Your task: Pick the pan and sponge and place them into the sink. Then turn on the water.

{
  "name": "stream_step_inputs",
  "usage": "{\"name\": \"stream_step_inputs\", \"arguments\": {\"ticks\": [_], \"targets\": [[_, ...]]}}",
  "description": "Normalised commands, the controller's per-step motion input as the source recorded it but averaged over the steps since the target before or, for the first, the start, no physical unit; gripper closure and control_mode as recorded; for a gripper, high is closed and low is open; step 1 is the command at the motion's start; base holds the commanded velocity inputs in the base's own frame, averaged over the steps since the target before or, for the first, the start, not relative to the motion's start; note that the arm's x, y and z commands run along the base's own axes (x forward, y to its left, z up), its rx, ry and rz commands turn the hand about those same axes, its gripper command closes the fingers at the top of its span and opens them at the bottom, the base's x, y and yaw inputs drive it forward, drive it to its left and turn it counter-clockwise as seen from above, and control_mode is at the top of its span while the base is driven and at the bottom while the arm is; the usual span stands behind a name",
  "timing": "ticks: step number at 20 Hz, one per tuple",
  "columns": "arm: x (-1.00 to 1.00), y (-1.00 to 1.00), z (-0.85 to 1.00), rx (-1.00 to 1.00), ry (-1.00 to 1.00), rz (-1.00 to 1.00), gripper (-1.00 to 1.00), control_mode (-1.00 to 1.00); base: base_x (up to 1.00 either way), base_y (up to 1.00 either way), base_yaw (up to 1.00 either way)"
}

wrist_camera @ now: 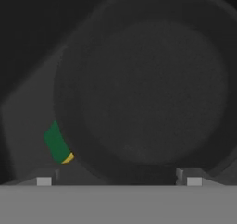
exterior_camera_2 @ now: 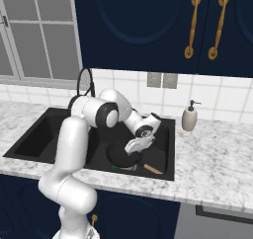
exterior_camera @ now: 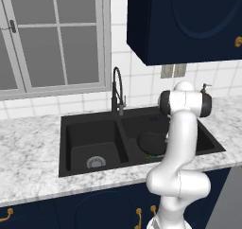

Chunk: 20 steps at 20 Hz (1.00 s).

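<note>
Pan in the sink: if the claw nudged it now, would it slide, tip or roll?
The pan looks rigid, wide and shallow, so tipping or rolling seems unlikely. On the smooth sink floor it would probably slide. Its rim overlaps the sponge, so it may rock slightly.

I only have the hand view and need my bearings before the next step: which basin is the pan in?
Observer: The pan lies in the right basin of the sink.
Operator: Is water running?
Observer: No; no stream falls from the faucet.
Operator: Where is the hand?
Observer: In the right base view the gripper hangs just over the pan's far edge, with the arm bent down into that basin.
</note>
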Motion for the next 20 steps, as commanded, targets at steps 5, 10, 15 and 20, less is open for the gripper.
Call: {"name": "stream_step_inputs", "arguments": {"ticks": [5, 10, 15, 20], "targets": [[-0.01, 0.23, 1.00, 0.00, -0.03, -0.24, -1.00, -1.00, 0.00, 0.00, 0.00], [-0.01, 0.08, 0.81, -0.05, 0.02, -0.27, -1.00, -1.00, 0.00, 0.00, 0.00], [0.00, -0.04, 0.03, -0.03, 0.02, -0.04, -1.00, -1.00, 0.00, 0.00, 0.00], [0.00, 0.08, 0.13, 0.02, -0.05, -0.16, -1.00, -1.00, 0.00, 0.00, 0.00]]}}
